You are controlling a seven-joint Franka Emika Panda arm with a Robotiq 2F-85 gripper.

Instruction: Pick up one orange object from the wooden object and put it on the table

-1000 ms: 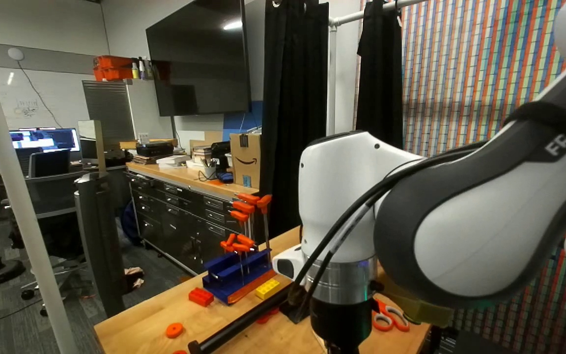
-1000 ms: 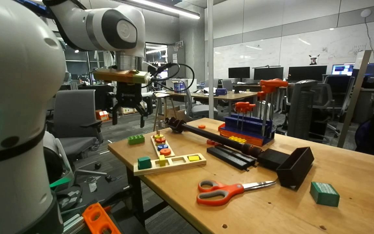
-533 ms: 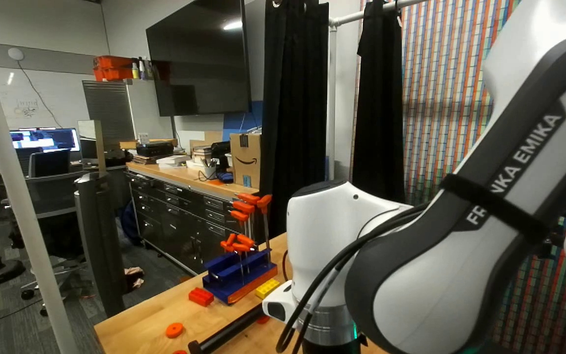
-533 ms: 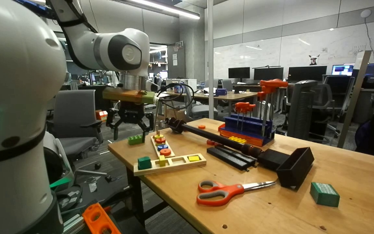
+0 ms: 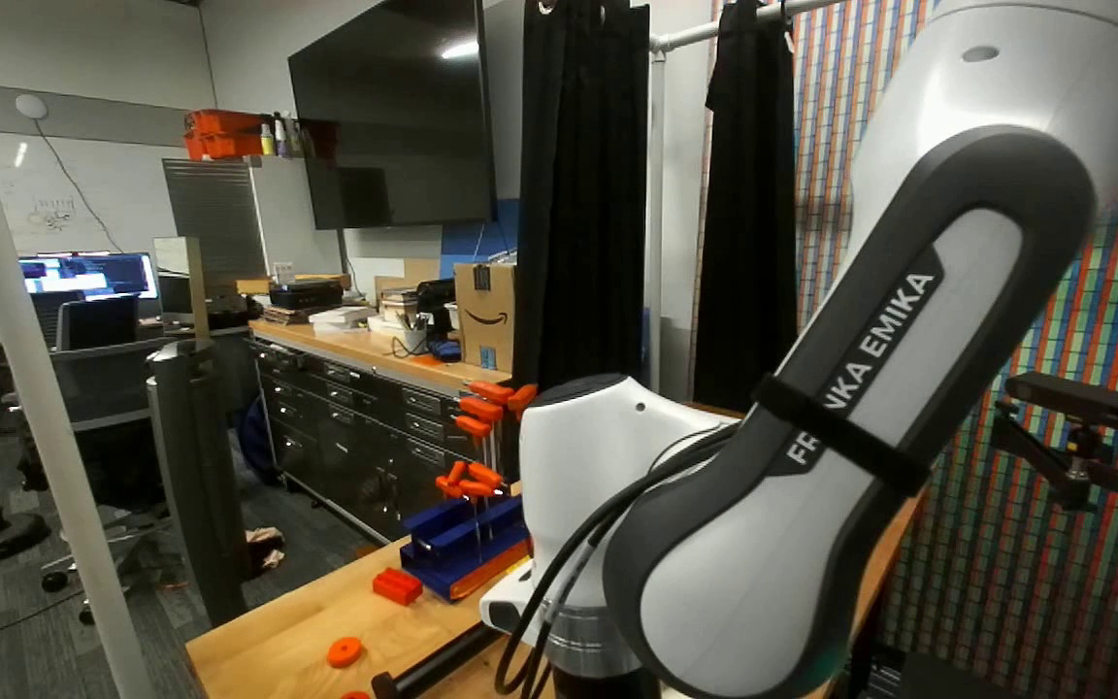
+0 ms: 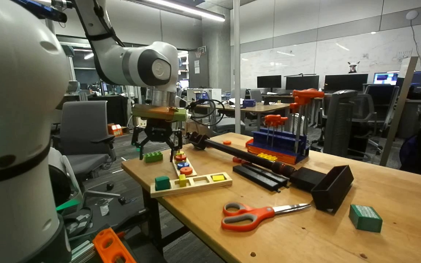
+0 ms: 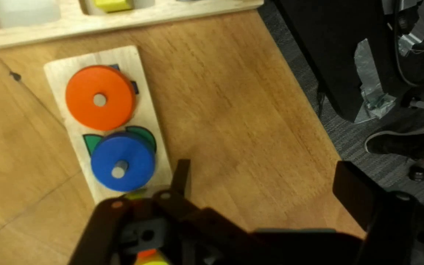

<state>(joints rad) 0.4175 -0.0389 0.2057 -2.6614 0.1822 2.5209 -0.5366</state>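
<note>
An orange disc [image 6: 186, 170] sits on a peg at one end of a small wooden pegboard [image 7: 57, 70]. The disc also shows in the wrist view [image 7: 112, 84]. A blue disc [image 7: 114, 169] is beside it, and red and yellow discs are farther along, partly hidden by the gripper. The board lies on the wooden table [image 6: 397, 197]. My gripper [image 6: 156, 159] is open and empty, low over the table corner. In the wrist view the gripper [image 7: 265, 176] has bare table between its fingers. One finger is close beside the pegboard. In an exterior view the gripper is hidden.
A wooden tray [image 6: 210, 185] with colored blocks lies near the pegboard. A green brick [image 6: 153, 157] is by the gripper. A black bar [image 6: 239, 153], scissors [image 6: 249, 217] and a blue tool rack [image 6: 278, 138] stand farther off. A loose orange disc [image 5: 345, 651] lies on the table.
My arm has come down and moved across, so the gripper is now low near the far end of the pegboard. The gripper stays open. The objects have not moved.
</note>
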